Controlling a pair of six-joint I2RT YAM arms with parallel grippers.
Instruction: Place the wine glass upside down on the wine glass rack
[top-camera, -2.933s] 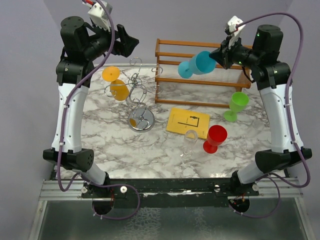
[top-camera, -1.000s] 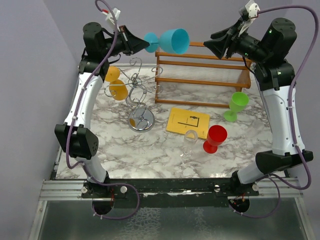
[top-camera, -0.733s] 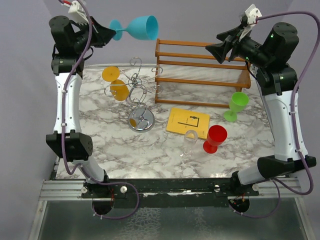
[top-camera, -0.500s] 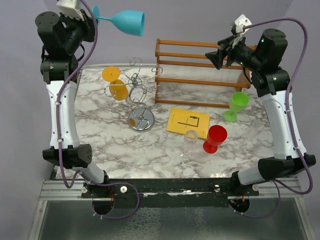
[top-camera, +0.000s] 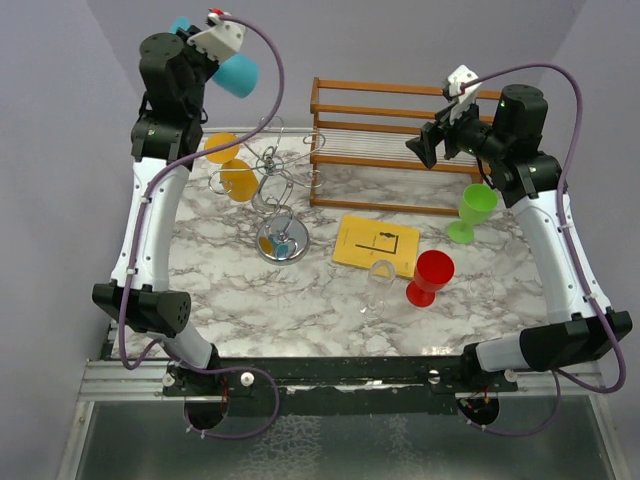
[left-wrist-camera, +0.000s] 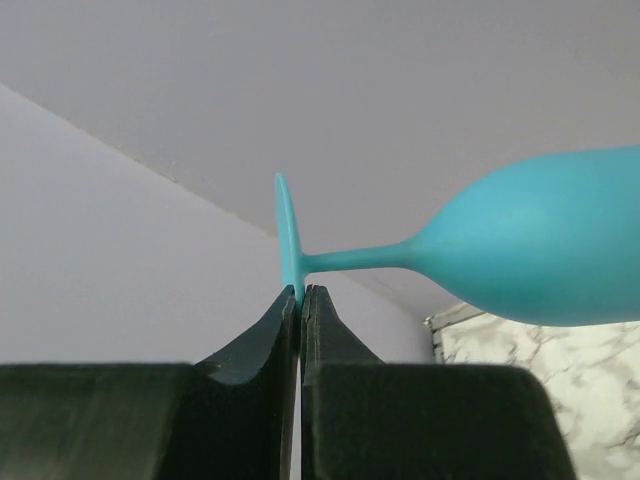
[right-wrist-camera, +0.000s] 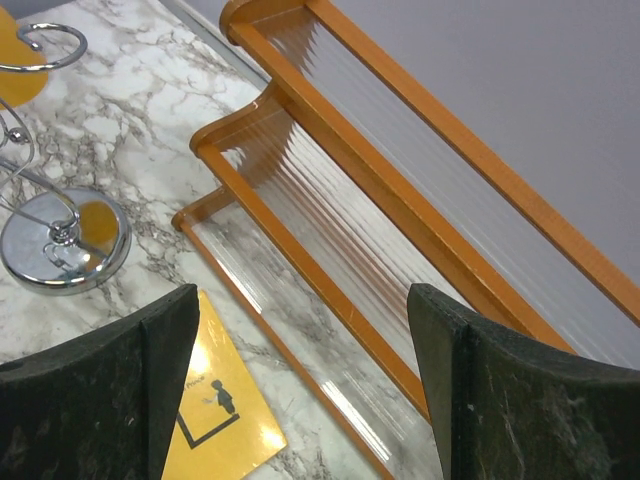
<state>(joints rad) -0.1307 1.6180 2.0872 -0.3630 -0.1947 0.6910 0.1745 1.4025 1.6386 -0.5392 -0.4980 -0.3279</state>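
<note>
My left gripper (left-wrist-camera: 301, 292) is shut on the rim of the foot of a blue wine glass (left-wrist-camera: 545, 250), which lies sideways with its bowl to the right. In the top view the blue wine glass (top-camera: 236, 75) is held high over the back left corner, above and left of the wine glass rack (top-camera: 275, 180). That silver wire stand carries one orange glass (top-camera: 238, 178) on its left arms; its round base (right-wrist-camera: 60, 240) also shows in the right wrist view. My right gripper (top-camera: 424, 147) hangs open and empty before the wooden shelf rack; nothing lies between its fingers (right-wrist-camera: 110, 385).
An orange-brown wooden slatted rack (top-camera: 400, 140) stands at the back. A yellow card (top-camera: 375, 245) lies mid-table. A clear glass (top-camera: 380, 280), a red glass (top-camera: 432, 275) and a green glass (top-camera: 475, 210) stand to the right.
The left arm swung the blue glass left and upward, then turned it so the bowl points down-right. The right gripper opened wider and dropped toward the wooden rack.
</note>
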